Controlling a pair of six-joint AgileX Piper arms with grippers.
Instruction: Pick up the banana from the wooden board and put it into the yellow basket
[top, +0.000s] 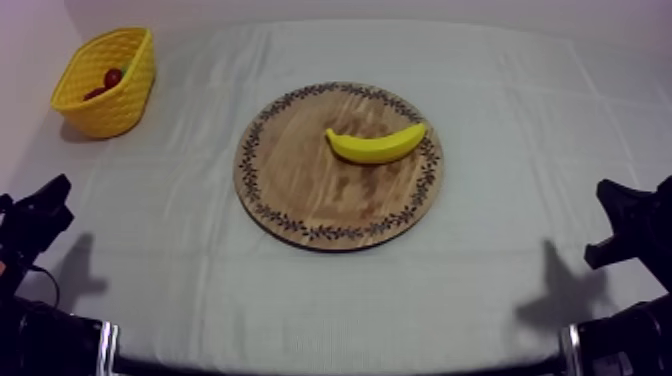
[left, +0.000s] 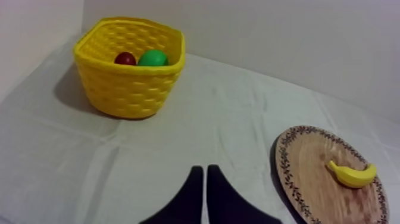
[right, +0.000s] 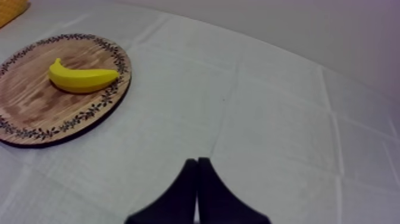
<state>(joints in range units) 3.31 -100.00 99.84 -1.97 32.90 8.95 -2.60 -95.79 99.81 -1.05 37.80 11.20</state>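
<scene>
Two sets of jaws, left and right, are closed on nothing, held above the worktop (top: 500, 270) at its two sides and well apart from the banana (top: 376, 145). It lies on its side on the wooden board (top: 300, 190), toward the right arm. Judged light, stiff and smooth-skinned, liable to slip; grip across the thick middle. Cloth flat, faintly creased. Yellow basket (top: 128, 105) far left, open-topped, holds a small red fruit (left: 125, 58) and a green fruit (left: 153, 58), with room to spare.
</scene>
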